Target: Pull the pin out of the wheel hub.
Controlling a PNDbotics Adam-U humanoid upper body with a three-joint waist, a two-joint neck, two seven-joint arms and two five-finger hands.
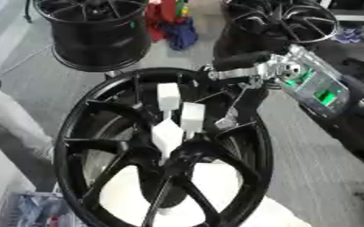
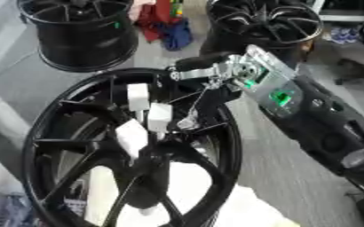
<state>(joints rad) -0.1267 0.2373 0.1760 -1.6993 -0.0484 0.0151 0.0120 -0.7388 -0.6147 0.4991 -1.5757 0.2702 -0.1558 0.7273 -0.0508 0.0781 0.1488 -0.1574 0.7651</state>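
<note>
Right hand (image 2: 216,73) over wheel rim, right of frame centre.
Hand enters from upper right, fingers reaching down past the rim toward white pins (image 1: 191,116) standing at hub centre; finger state cannot tell. Two more black wheels (image 1: 100,33) at top.

This looks like a workshop or wheel garage. A large black wheel (image 1: 166,150) fills the near view, and two more black rims (image 1: 100,31) (image 2: 267,22) stand on the grey floor (image 1: 317,168) at the far edge. A heap of red and blue rags (image 1: 173,24) lies between those rims. Dark equipment (image 2: 348,71) crowds the floor's right side.
</note>
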